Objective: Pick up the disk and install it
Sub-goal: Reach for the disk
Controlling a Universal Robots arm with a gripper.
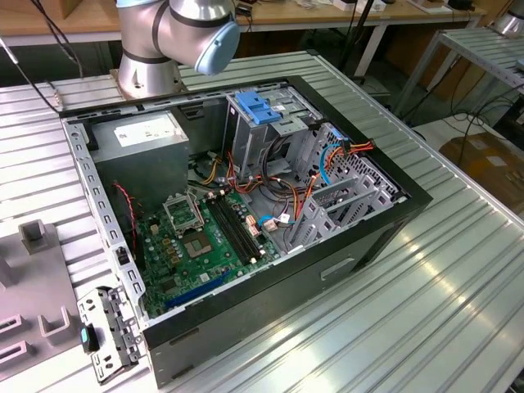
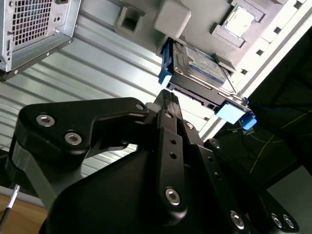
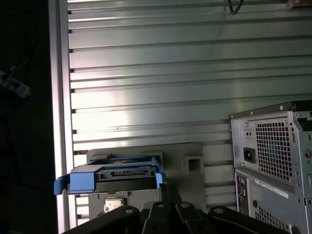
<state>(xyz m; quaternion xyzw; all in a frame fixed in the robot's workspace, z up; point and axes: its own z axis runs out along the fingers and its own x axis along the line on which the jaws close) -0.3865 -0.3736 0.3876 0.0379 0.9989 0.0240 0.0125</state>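
Silver arm (image 1: pixel 164 41), pale-blue joint cap (image 1: pixel 219 45); black gripper (image 2: pixel 166 97), silver screws (image 2: pixel 172 196).

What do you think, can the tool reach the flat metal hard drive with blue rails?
Probably yes: the tool sits close to the hard drive, nothing lying between them in both wrist views.

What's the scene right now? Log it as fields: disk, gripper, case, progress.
disk: flat rectangular metal disk with blue plastic side rails, resting on a grey holder on the ribbed metal table
gripper: black gripper close to the disk's edge; contact unclear
case: open black computer case, green motherboard exposed
progress: disk sits outside the case, not yet installed
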